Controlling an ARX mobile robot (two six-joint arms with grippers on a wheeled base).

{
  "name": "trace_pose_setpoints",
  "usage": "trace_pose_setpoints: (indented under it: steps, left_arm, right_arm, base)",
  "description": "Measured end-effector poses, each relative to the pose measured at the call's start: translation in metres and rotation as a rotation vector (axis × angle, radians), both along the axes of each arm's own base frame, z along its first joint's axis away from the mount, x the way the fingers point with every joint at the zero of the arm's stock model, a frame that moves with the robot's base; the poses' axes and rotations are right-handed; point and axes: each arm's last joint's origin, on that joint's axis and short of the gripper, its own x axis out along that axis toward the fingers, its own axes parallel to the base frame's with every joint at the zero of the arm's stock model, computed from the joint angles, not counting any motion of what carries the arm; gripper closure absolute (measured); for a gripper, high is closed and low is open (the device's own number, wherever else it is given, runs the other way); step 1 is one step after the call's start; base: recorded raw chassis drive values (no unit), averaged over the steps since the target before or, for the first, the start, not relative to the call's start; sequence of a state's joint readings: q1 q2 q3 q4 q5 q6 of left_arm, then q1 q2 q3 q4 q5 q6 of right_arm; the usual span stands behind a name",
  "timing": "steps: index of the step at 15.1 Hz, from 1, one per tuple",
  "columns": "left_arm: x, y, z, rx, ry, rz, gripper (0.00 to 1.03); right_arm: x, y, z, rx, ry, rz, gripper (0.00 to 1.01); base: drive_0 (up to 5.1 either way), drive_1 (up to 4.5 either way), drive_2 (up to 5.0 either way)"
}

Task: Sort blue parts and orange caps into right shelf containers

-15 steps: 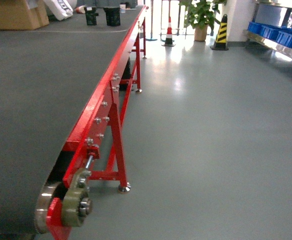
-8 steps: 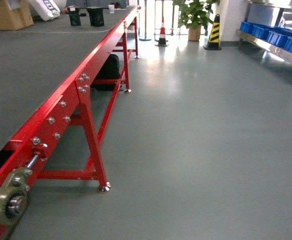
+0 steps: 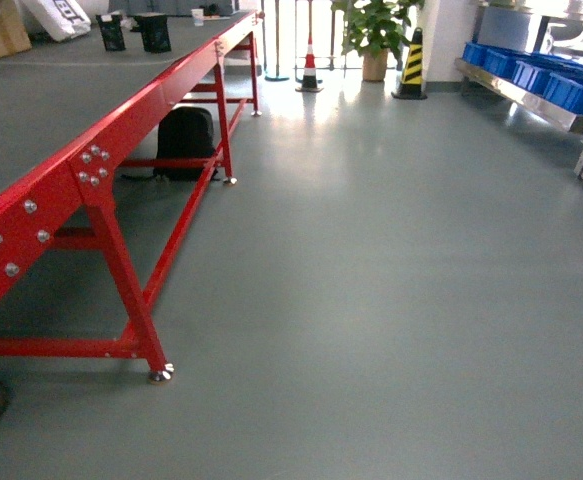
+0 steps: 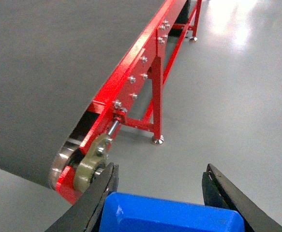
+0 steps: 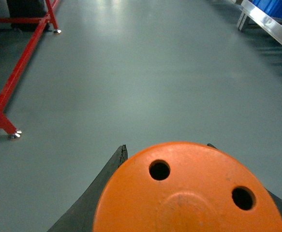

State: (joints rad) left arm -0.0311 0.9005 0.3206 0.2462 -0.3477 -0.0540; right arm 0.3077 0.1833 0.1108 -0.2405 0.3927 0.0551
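- A blue part [image 4: 172, 215] is being held at the bottom edge of the left wrist view, clamped between the two black fingers [image 4: 95, 200] of the left gripper [image 4: 165, 203]; one finger is lying against its left side and the other against its right side.
- An orange cap [image 5: 189, 193] is being held by the right gripper [image 5: 189, 203] at the bottom of the right wrist view; its flat top, with two small holes showing, is being turned toward the camera, and the black fingers [image 5: 102, 191] are being seen pressed to it on either side, mostly hidden behind it.
- Neither gripper is being shown in the head view.
- The red conveyor frame [image 3: 101, 160] is being seen along the left of the head view, with its dark belt [image 4: 39, 72] filling the upper left of the left wrist view.
- The right shelf [image 3: 531, 100] is being seen at the far right of the head view, well apart from the conveyor across the grey floor [image 3: 371, 280].
- The containers [image 3: 546, 75] are being carried in a row on that shelf.
- A black backpack [image 3: 183, 142] is being seen on the floor under the conveyor.
- A potted plant [image 3: 373, 30], a striped cone [image 3: 310, 65] and a yellow-and-black post [image 3: 412, 65] are being seen standing near the back.
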Motion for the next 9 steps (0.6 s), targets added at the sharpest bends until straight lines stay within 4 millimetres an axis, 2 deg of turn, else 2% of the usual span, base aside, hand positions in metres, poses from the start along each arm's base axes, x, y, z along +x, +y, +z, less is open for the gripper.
trace_pose_setpoints:
  steps: [9]
  left_arm:
    - [-0.0004,0.0,0.0006,0.0,-0.003,0.0,0.57]
  right_arm:
    - [-0.0001,0.0,-0.0002,-0.001,0.003,0.0,0.59]
  base:
    - [5.1,-2.34,-2.3]
